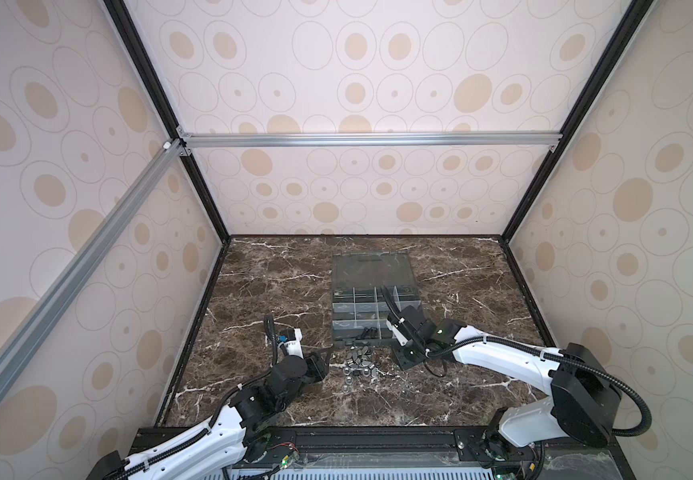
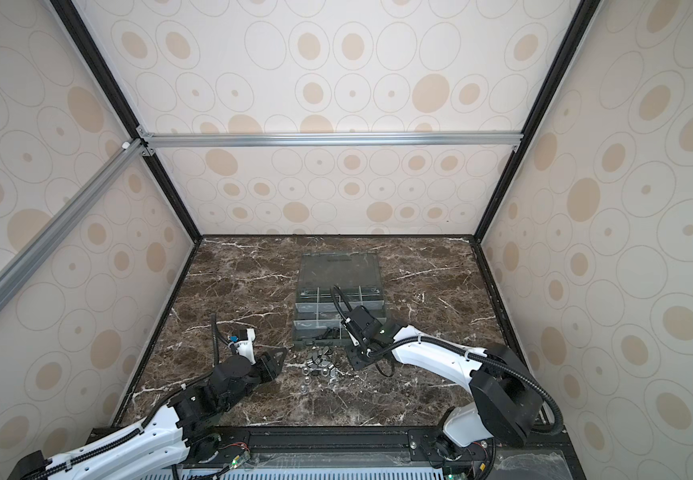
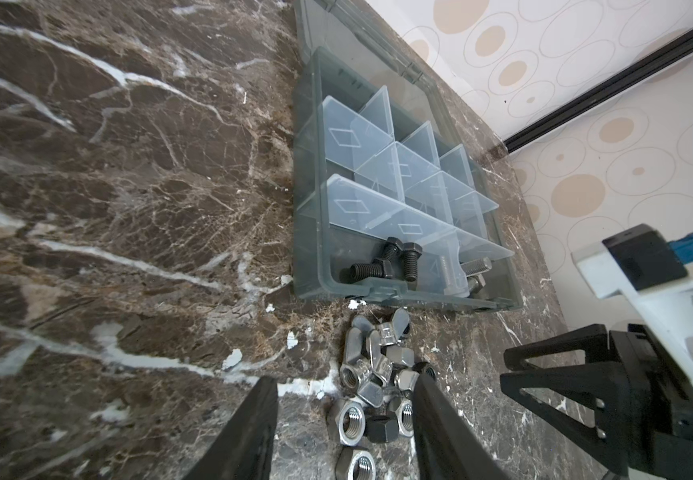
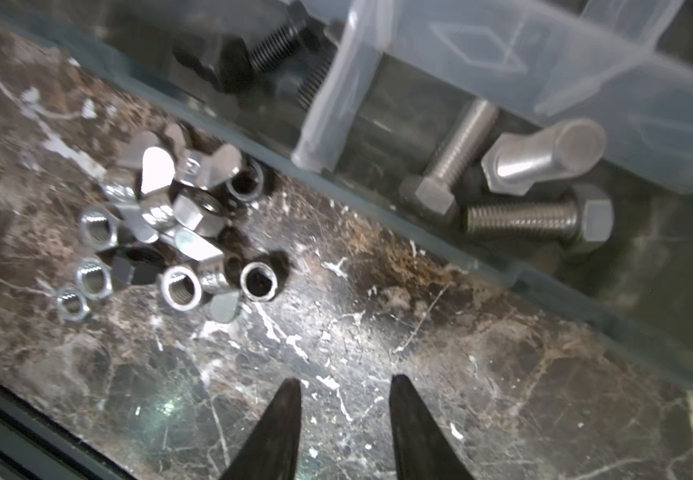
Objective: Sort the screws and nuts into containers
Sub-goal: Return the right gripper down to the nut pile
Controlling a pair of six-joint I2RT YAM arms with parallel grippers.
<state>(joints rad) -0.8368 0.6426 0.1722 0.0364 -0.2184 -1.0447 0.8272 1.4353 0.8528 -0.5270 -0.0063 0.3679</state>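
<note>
Marble tabletop: dark brown with white veins.
Organizer box: dark grey, at the middle of the table, split by translucent dividers.
Clear lid: folded open, lying flat on the far side of the box.
Black screws: three, in a near-row compartment.
Silver screws: three, hex-headed, in the next near-row compartment to the right, with a divider between.
Nuts: a loose pile of silver hex and wing nuts with some black hex nuts, on the table just near of the box's near wall.
Left gripper: low at the pile's left side. Its fingers are spread with nothing between them. Neither tip touches a nut.
Right gripper: fingers parted and empty, over bare marble right of the pile.
</note>
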